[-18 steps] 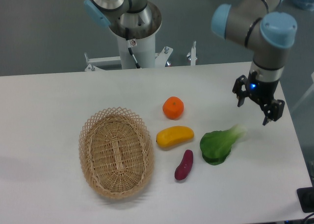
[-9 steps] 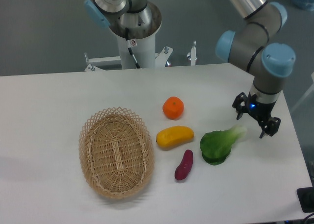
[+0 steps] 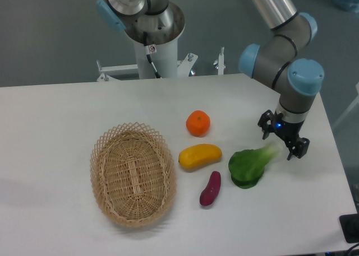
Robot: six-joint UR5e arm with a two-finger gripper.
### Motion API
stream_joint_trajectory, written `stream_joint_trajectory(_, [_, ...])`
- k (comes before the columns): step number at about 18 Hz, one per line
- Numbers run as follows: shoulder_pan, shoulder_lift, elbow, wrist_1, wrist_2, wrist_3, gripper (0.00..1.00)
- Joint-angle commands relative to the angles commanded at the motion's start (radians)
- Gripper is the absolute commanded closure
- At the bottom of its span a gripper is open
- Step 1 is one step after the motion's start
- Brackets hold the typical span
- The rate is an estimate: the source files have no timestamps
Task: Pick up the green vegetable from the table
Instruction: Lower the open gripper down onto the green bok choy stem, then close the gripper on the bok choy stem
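Observation:
The green vegetable (image 3: 248, 166) lies on the white table (image 3: 67, 110) at the right. It has dark green leaves and a pale stem that points up and right. My gripper (image 3: 283, 141) is open and stands right over the stem's end, with one finger on each side of it. The fingertips are low, near the tabletop. Nothing is held.
An orange fruit (image 3: 198, 123), a yellow oblong fruit (image 3: 199, 156) and a purple sweet potato (image 3: 210, 189) lie just left of the vegetable. A woven basket (image 3: 133, 173) stands at the left. The table's right edge (image 3: 336, 155) is close to the gripper.
The gripper has moved down and to the left, from above and right of the vegetable to over its stem end. The vegetable has not moved.

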State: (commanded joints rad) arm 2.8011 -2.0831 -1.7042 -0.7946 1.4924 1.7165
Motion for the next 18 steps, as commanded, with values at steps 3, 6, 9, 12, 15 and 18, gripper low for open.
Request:
stream_joint_trajectory(3, [-0.018, -0.014, -0.006, 0.015, 0.037, -0.008, 0.00])
stream_joint_trajectory(6, [-0.031, -0.031, -0.008, 0.058, 0.043, -0.015, 0.00])
stream_joint_trajectory(9, [-0.031, -0.031, -0.021, 0.066, 0.043, -0.017, 0.00])
stream_joint_trajectory(12, [-0.031, -0.032, -0.026, 0.074, 0.043, -0.014, 0.03])
stream_joint_trajectory(15, [-0.029, -0.032, -0.025, 0.072, 0.043, -0.005, 0.28])
stream_joint_trajectory(18, [-0.029, -0.031, -0.023, 0.072, 0.042, -0.003, 0.40])
